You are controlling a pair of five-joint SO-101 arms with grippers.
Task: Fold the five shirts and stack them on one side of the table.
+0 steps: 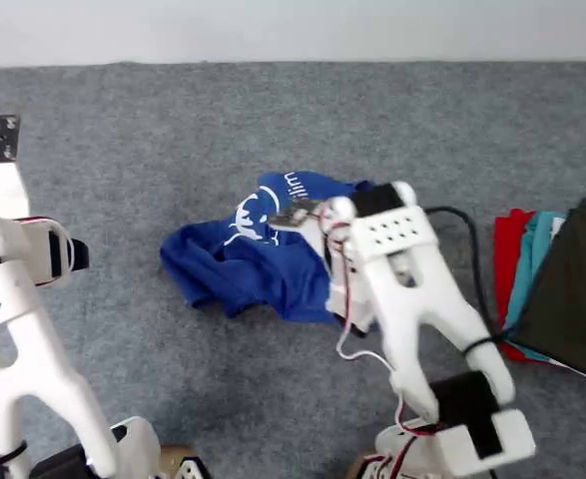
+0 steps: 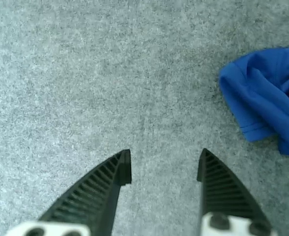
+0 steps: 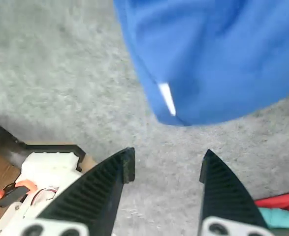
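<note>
Blue shirt (image 1: 243, 264) lies crumpled and unfolded, its near edge just under the right gripper (image 3: 166, 164); jaws wide apart, nothing held. Left gripper (image 2: 165, 167) is well to the shirt's left, jaws likewise wide, empty. Stack of folded shirts (image 1: 547, 284) sits well apart, to the shirt's right: red, teal and dark layers, full count unclear. Judgement: late stage; this shirt probably the last to fold and stack.

the right arm (image 1: 404, 289) hid part of the blue shirt (image 1: 235, 267) at frame centre. the folded stack (image 1: 562, 299) ran off the right edge.
</note>
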